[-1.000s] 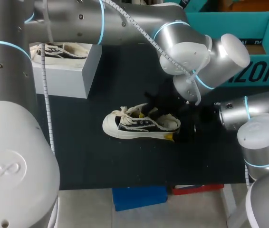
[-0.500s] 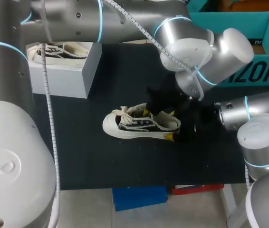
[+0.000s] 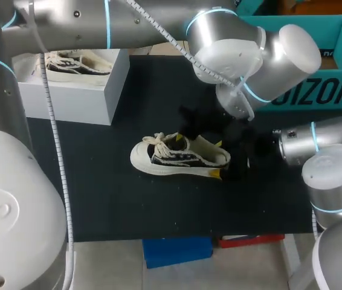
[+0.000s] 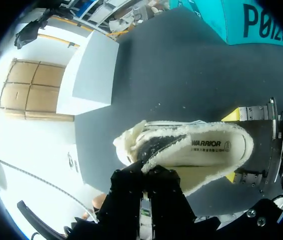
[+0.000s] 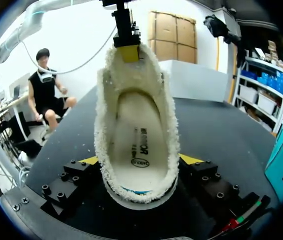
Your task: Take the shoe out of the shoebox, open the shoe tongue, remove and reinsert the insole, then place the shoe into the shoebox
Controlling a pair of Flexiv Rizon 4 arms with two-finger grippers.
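The left gripper [image 3: 181, 136], pinching the tongue [image 5: 129, 75] by its tip, has drawn it a little further toward 9 o'clock. The shoe [image 3: 171, 158] now gapes wider and the insole [image 5: 136, 142] lies bare. The right gripper [image 5: 139, 160] clamps the heel at 3 o'clock. The shoe lies mid-mat, toe to 9, with the box [image 3: 80, 96] at 10 o'clock. Opening the tongue looks nearly done; the insole comes next.
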